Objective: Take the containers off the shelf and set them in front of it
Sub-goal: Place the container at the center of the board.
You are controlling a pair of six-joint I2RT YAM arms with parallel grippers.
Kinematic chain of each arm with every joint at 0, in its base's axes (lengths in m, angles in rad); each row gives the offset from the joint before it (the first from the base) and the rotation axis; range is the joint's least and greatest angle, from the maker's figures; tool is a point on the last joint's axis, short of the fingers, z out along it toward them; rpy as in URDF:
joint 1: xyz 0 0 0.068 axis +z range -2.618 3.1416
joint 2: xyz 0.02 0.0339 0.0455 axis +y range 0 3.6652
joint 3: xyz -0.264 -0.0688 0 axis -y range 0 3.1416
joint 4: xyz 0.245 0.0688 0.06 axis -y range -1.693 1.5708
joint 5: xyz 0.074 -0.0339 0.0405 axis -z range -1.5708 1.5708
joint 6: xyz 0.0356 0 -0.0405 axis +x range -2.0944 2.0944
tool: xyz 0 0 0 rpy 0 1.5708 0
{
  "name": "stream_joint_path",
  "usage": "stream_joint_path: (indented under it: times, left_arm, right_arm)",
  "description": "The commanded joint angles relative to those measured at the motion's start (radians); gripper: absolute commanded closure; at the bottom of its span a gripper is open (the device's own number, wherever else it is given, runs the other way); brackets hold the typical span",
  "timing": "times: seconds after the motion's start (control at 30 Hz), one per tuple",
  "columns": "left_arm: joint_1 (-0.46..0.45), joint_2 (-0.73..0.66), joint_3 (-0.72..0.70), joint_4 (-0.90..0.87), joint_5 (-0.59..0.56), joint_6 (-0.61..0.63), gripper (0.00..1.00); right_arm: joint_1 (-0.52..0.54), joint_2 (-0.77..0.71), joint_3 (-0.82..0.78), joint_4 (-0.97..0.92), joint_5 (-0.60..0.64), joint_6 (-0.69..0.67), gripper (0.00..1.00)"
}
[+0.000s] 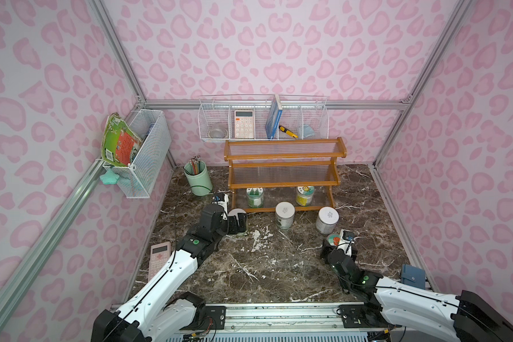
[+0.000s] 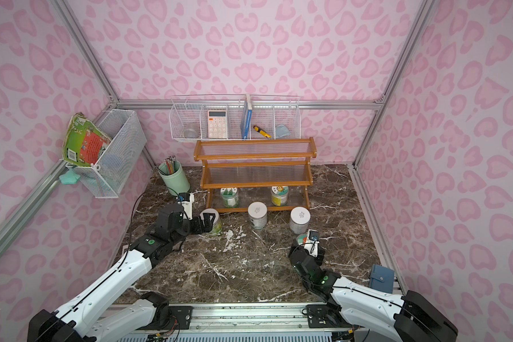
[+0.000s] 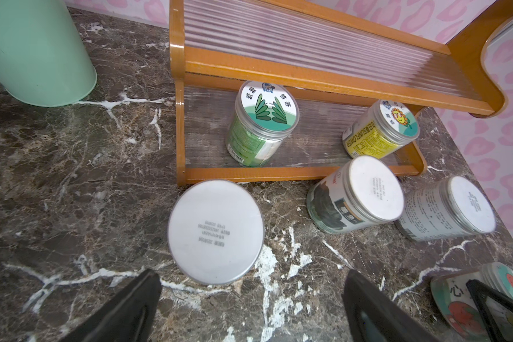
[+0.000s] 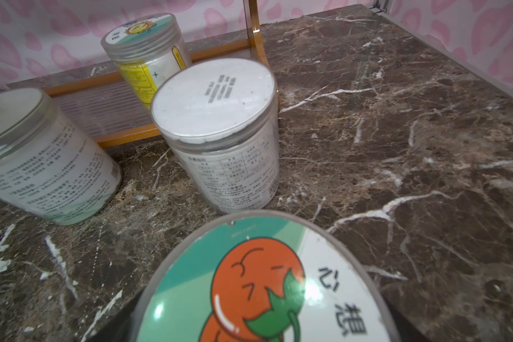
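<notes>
Left hand (image 3: 251, 274) hangs wide open well above the tabletop (image 1: 279, 266), its dark fingers (image 3: 128, 308) spread to either side of the left plain jar (image 3: 216, 231), which stands upright just in front of the left end of the shelf (image 1: 285, 145). The fingers do not clamp the jar, and whether either touches it cannot be told. Right hand (image 1: 333, 241) is closed on the tomato jar (image 4: 264, 281), gripping its sides. This jar is out on the tabletop in front of the shelf's right half, just in front of the right plain jar (image 4: 216, 118); whether its base rests on the tabletop cannot be told. The right plain jar stands upright near the shelf's right front corner, apart from the frame. The middle plain jar (image 1: 285, 214) stands upright just in front of the bottom tier's front rail, about midway along it. Two jars stand upright on the bottom tier, well apart: the leaf jar (image 3: 264, 118) toward the left end and the sunflower jar (image 3: 382, 130) toward the right end, behind the right plain jar as the right wrist view shows it. A green pencil cup (image 1: 198, 180) stands on the tabletop left of the shelf, near the back wall.
</notes>
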Motion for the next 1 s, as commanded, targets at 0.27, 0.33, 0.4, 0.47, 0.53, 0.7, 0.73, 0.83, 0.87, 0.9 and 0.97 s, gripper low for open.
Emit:
stream_joint_path:
  times: [0.27, 0.33, 0.4, 0.47, 0.53, 0.7, 0.73, 0.83, 0.87, 0.9, 0.97]
  left_arm:
    - [0.001, -0.012, -0.003, 0.019, 0.003, -0.004, 0.0]
    - [0.001, -0.014, -0.001, 0.016, 0.002, -0.004, 0.01]
    - [0.001, -0.018, -0.003, 0.015, 0.001, -0.005, 0.0]
    - [0.001, -0.021, -0.005, 0.017, -0.001, -0.004, 0.0]
    - [0.001, -0.024, -0.006, 0.02, -0.001, -0.005, 0.0]
    - [0.001, -0.028, -0.006, 0.019, 0.002, -0.006, 0.01]
    - [0.001, -0.03, -0.006, 0.018, 0.001, -0.005, 0.01]
    - [0.001, -0.034, -0.008, 0.021, 0.002, -0.005, 0.01]
    - [0.001, -0.034, -0.008, 0.021, 0.001, -0.005, 0.01]
    - [0.001, -0.035, -0.008, 0.021, 0.002, -0.005, 0.01]
    - [0.001, -0.037, -0.008, 0.019, 0.0, -0.005, 0.0]
  right_arm:
    - [0.001, 0.106, 0.003, 0.079, 0.02, 0.014, 0.04]
    - [0.001, 0.111, 0.032, 0.028, 0.006, 0.026, 0.01]
    - [0.013, 0.1, 0.04, 0.023, 0.022, 0.019, 0.01]
    - [0.026, 0.066, 0.03, 0.037, 0.034, 0.001, 0.01]
    - [0.026, 0.024, 0.023, 0.034, 0.034, -0.011, 0.01]
    - [0.027, -0.06, 0.042, -0.057, 0.038, -0.007, 0.01]
    - [0.027, -0.075, 0.054, -0.09, 0.043, 0.001, 0.01]
    - [0.028, -0.129, 0.085, -0.173, 0.056, 0.0, 0.01]
    - [0.029, -0.149, 0.096, -0.196, 0.06, 0.002, 0.01]
    - [0.028, -0.171, 0.102, -0.203, 0.056, -0.017, 0.01]
    - [0.03, -0.214, 0.126, -0.246, 0.06, -0.023, 0.01]
